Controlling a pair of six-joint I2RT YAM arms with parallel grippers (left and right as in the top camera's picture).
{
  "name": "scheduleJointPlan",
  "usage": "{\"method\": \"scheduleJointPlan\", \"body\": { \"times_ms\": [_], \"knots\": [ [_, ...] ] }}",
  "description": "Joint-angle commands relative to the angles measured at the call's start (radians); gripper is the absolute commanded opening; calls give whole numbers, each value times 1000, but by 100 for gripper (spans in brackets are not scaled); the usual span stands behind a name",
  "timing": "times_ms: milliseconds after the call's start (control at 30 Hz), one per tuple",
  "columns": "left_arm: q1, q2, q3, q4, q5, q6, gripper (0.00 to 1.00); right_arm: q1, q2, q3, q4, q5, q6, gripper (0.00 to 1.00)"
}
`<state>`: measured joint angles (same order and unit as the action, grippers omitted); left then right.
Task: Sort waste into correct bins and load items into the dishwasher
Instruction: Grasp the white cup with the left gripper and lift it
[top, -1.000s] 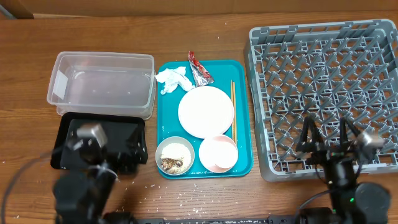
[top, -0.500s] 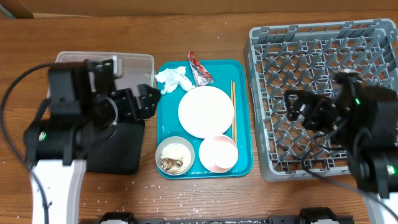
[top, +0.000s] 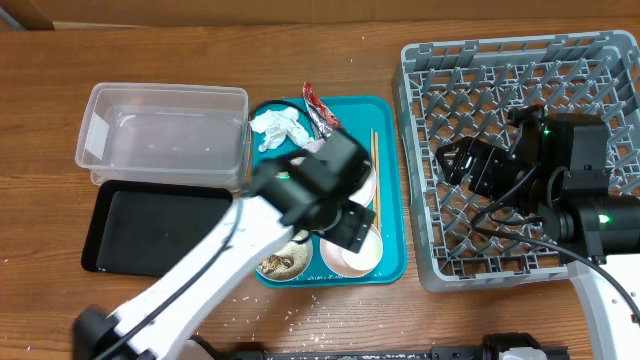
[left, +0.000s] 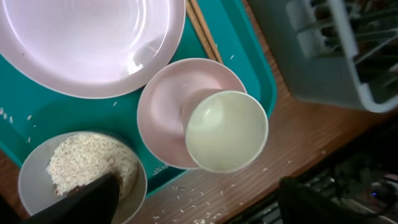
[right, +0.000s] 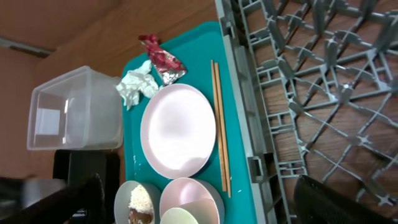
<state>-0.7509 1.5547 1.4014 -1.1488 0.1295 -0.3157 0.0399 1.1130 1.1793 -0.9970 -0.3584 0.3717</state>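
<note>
On the teal tray (top: 395, 150) lie a crumpled white tissue (top: 277, 127), a red-and-silver wrapper (top: 320, 112) and chopsticks (top: 375, 165). My left gripper (top: 350, 232) hangs open and empty above the pink bowl (left: 165, 112), which holds a white cup (left: 227, 130). The off-white bowl (left: 81, 171) holds rice and brown scraps. The plate (left: 93, 37) is mostly hidden under my left arm in the overhead view. My right gripper (top: 455, 165) is open and empty over the grey rack (top: 520, 90). The clear tub (top: 160, 135) and black tray (top: 150, 230) lie at the left.
Loose rice grains (left: 205, 202) are scattered on the wooden table in front of the teal tray. The rack's near left corner (left: 336, 56) stands close to the tray's right edge. The right wrist view shows the plate (right: 177, 130) and chopsticks (right: 219, 124) beside the rack.
My left arm swung from the near left, past the tub, to above the teal tray's bowls. My right arm sank a little and moved further in over the rack.
</note>
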Motion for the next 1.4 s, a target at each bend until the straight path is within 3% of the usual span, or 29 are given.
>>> {"method": "scheduleJointPlan", "body": {
  "times_ms": [0,233,400,433,600,767,867,967,1067,1167,1367],
  "knots": [
    [-24,123,5,10,-67,-47,74,-3,-11,29,-8,32,26,100],
    [-34,287,5,38,-5,-5,52,-3,-11,29,-10,33,26,100],
    [-29,296,11,22,1,-5,8,-3,-11,29,-4,33,26,100],
    [-21,291,23,7,2,-6,4,-3,-11,29,-4,33,26,100],
    [51,229,131,-84,1,-23,4,-3,-11,29,-3,34,26,100],
    [234,135,232,-92,106,-20,4,-3,-11,29,-3,29,25,100],
    [399,98,247,-54,383,38,4,-3,-11,29,18,-61,-25,98],
    [552,102,247,-11,760,108,4,-2,-11,29,90,-307,-164,87],
    [654,124,246,8,999,127,4,0,-7,29,211,-530,-193,81],
    [687,138,246,14,1186,155,4,23,11,29,348,-671,-169,81],
    [664,138,246,13,1285,164,4,119,65,29,501,-684,-63,82]
  ]
}}
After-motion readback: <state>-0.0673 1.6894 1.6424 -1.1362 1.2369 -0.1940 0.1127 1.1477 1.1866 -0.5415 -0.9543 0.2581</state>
